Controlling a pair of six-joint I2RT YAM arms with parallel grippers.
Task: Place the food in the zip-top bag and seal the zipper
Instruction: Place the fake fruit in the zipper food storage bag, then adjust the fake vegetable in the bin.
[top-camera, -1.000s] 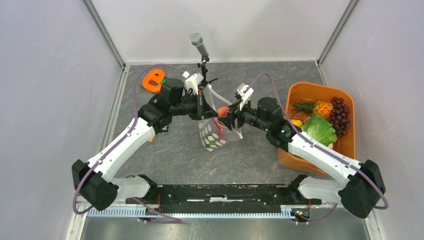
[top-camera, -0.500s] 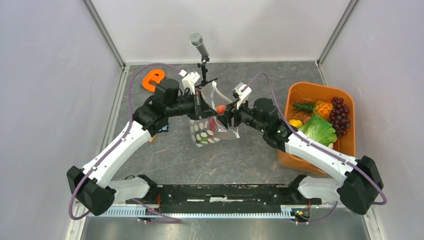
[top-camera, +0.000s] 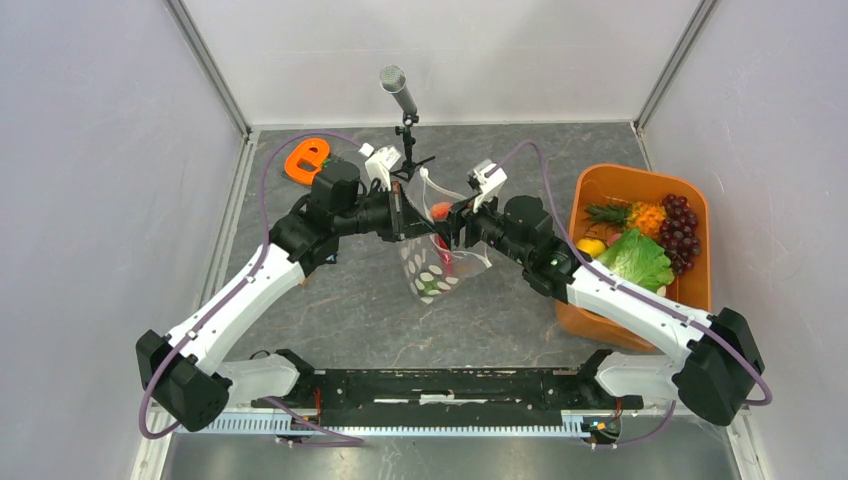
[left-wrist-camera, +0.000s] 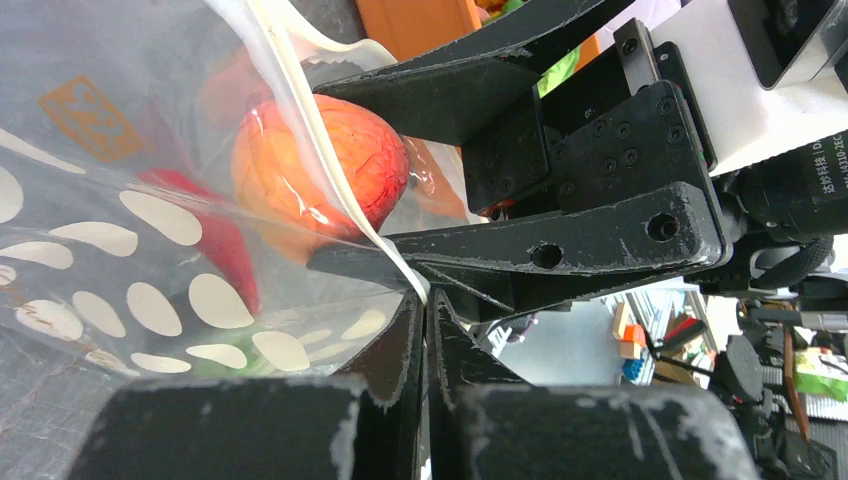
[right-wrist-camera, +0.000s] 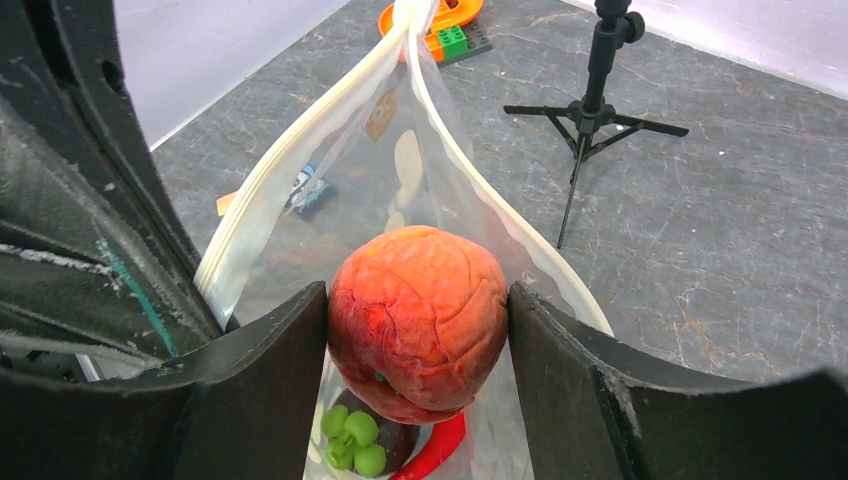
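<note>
The clear dotted zip-top bag (top-camera: 432, 268) hangs in mid-table, mouth up. My left gripper (top-camera: 408, 222) is shut on its whitish zipper strip (left-wrist-camera: 330, 170) at the mouth edge. My right gripper (top-camera: 449, 226) is shut on an orange-red round toy fruit (right-wrist-camera: 418, 318), held in the bag's open mouth (right-wrist-camera: 440, 150). Inside the bag below lie a red chilli (right-wrist-camera: 432, 452) and a dark piece with a green cap. The fruit shows through the plastic in the left wrist view (left-wrist-camera: 320, 165). More food sits in the orange tub: grapes (top-camera: 680, 232), lettuce (top-camera: 637, 259), a pineapple (top-camera: 630, 215) and a yellow piece (top-camera: 594, 245).
The orange tub (top-camera: 600, 190) stands at the right. A microphone on a small black tripod (top-camera: 404, 120) stands just behind the bag. An orange ring-shaped object (top-camera: 307, 158) lies at the back left, with small bits near the left arm.
Both grippers and the bag have shifted a little from half a second ago. The bag hangs more upright. The fruit stays in my right gripper at the bag's mouth.
</note>
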